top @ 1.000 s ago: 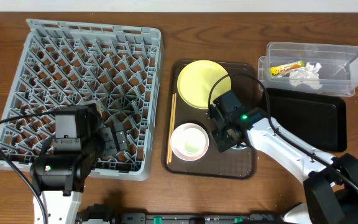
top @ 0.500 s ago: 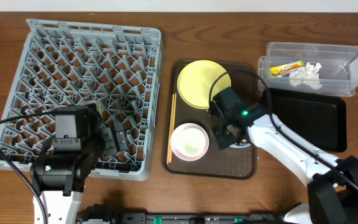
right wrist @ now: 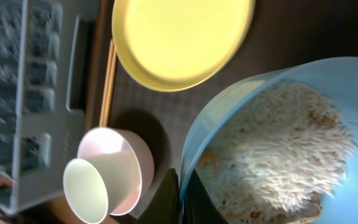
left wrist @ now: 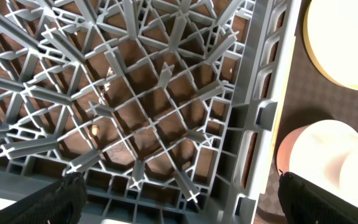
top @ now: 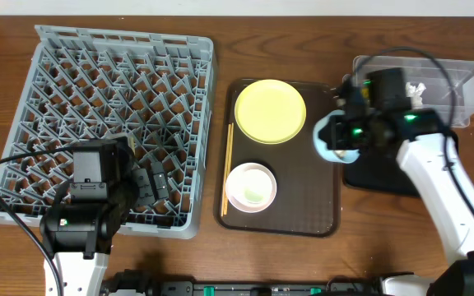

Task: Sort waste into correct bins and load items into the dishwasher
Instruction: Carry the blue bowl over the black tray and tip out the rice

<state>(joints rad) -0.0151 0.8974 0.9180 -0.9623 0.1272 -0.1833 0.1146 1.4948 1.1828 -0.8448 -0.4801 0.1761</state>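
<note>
The task was at an early stage. The right hand was clenched on the rim of the blue bowl and held it in the air, over the right edge of the brown tray and just beside the black tray. In the right wrist view the bowl was full of rice, so I judge that the scraps were not yet emptied into a bin. The wad lay in the tub, so this piece of waste seemed sorted. I could not see the wrapper, because the arm covered that part of the tub.

No dish was visible in the rack. The plate, the pink bowl with the cup inside it, and the chopsticks all lay on the brown tray and waited for loading. The blue bowl also must go there after it is emptied.

The left hand hung over the near right corner of the rack, released and wide, with nothing in it. The right arm itself lay across the black tray and hid much of it, so the pouring place was tight. The tub stood touching the far side of the black tray on the table, and rice could fall into the wrong bin.
</note>
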